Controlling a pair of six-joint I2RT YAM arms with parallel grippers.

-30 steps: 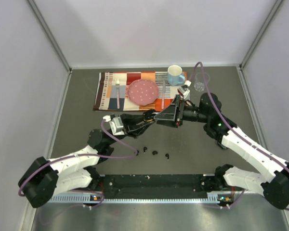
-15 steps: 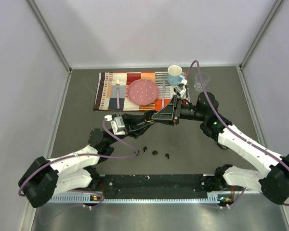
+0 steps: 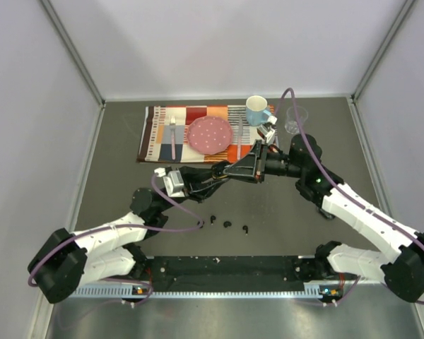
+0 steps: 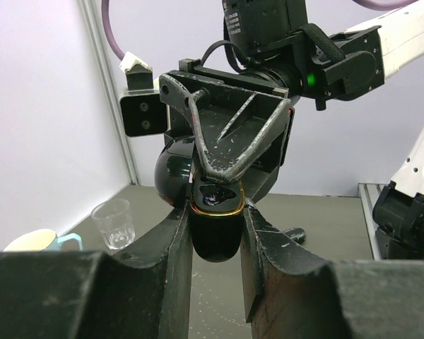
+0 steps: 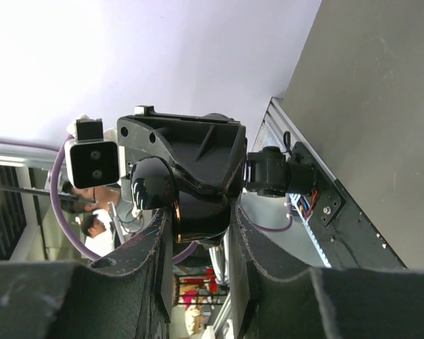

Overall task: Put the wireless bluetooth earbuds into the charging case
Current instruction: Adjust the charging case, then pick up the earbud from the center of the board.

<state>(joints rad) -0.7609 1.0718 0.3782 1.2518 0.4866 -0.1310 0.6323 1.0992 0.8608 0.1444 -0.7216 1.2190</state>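
My left gripper (image 3: 221,172) (image 4: 215,212) is shut on a black charging case (image 4: 213,236) with a gold rim, held above the table with its lid (image 4: 171,176) open. My right gripper (image 3: 231,171) (image 5: 198,219) meets it from the other side. Its jaws are closed on the case's (image 5: 201,212) upper part, and one finger's tip (image 4: 213,176) sits at the case's mouth. No earbud shows between them. Four tiny black earbuds lie on the table below: one (image 3: 213,218), another (image 3: 227,225) and a third (image 3: 245,229). The fourth is partly behind my left arm's cable.
A striped placemat (image 3: 155,134) at the back holds a pink plate (image 3: 210,134), a fork (image 3: 173,138) and other cutlery (image 3: 239,141). A blue mug (image 3: 256,109) and a clear glass (image 3: 295,120) (image 4: 114,222) stand behind the right arm.
The right gripper has closed on the case. The left gripper keeps its hold on the case. The earbuds on the table have not moved.
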